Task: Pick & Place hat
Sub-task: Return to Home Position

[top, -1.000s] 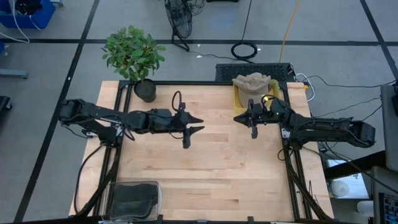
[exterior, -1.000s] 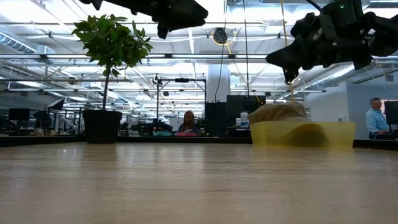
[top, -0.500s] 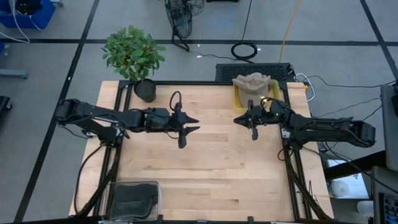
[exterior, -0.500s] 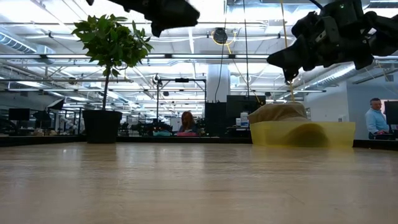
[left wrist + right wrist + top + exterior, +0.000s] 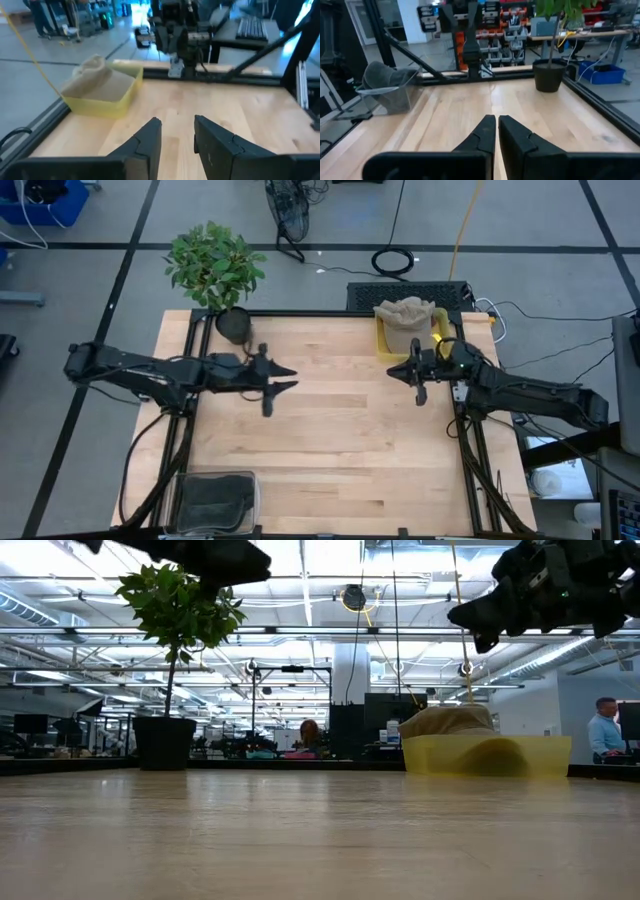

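A beige hat [image 5: 405, 313] lies crumpled in a yellow bin [image 5: 440, 330] at the table's far right edge, its crown rising above the rim [image 5: 447, 721]. The left wrist view also shows the hat [image 5: 92, 70]. My right gripper [image 5: 389, 370] hovers shut just near of the bin, pointing toward the table's left; it is high in the low view [image 5: 462, 618]. My left gripper [image 5: 293, 378] hangs open over the table's left half, pointing right, with nothing between its fingers [image 5: 177, 124].
A potted plant [image 5: 232, 326] stands at the far left corner. A clear container [image 5: 215, 498] with a dark item inside sits at the near left corner, also in the right wrist view [image 5: 390, 90]. Bare wood [image 5: 340, 430] lies between the two arms.
My left gripper has drawn back toward the table's left edge, staying level and open. My right gripper has pulled back a little toward the right edge and risen slightly. The hat has stayed in the bin.
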